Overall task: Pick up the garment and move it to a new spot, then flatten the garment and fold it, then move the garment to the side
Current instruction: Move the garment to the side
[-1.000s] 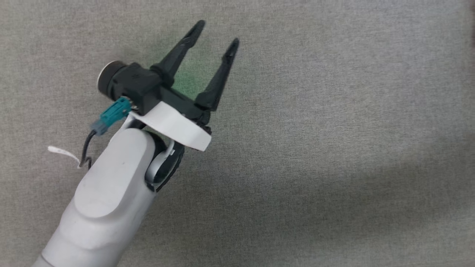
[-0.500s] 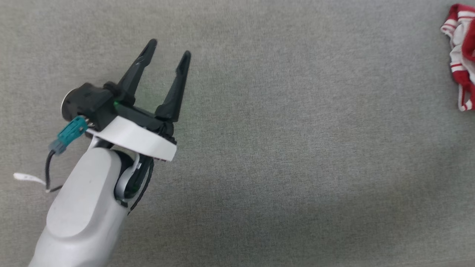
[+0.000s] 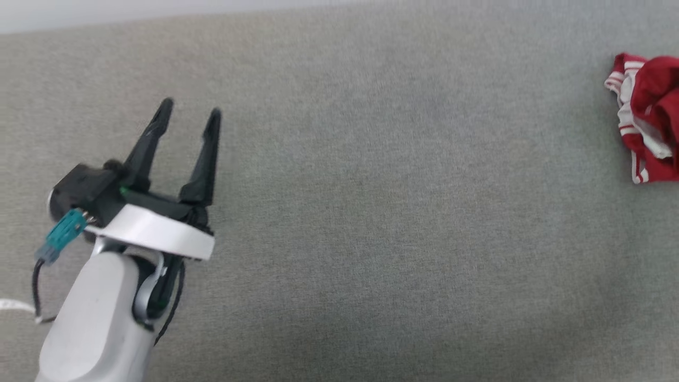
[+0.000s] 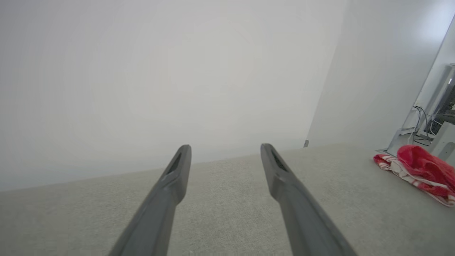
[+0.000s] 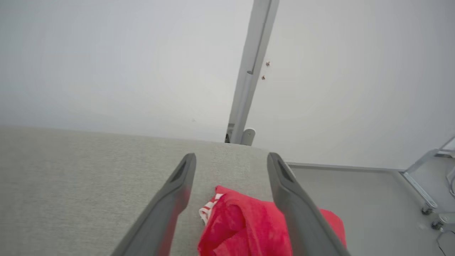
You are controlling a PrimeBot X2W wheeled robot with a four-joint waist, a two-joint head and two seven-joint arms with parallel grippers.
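Observation:
The garment is in view: a small crumpled red-and-white cloth bundle (image 3: 648, 114) with striped trim lies at the right edge of the grey surface, cut off by the picture, with no lettering showing. In the left wrist view the bundle (image 4: 417, 169) sits far off to the right. My left gripper (image 3: 190, 109) is open over bare fabric at the left, its fingers (image 4: 224, 147) wide apart and holding nothing. My right gripper (image 5: 231, 156) is open above the bundle (image 5: 245, 227), which lies below and between its fingers, apart from them.
The grey fabric surface (image 3: 371, 212) stretches wide between my left gripper and the bundle. Its far edge meets a pale wall (image 3: 159, 13). Beyond the right end are a grey upright post (image 5: 249, 78), bare floor (image 5: 355, 199) and wheeled metal frames (image 4: 426, 117).
The head camera has swung right and up, bringing more of the bundle and the surface's far edge into the picture. My left gripper stays open.

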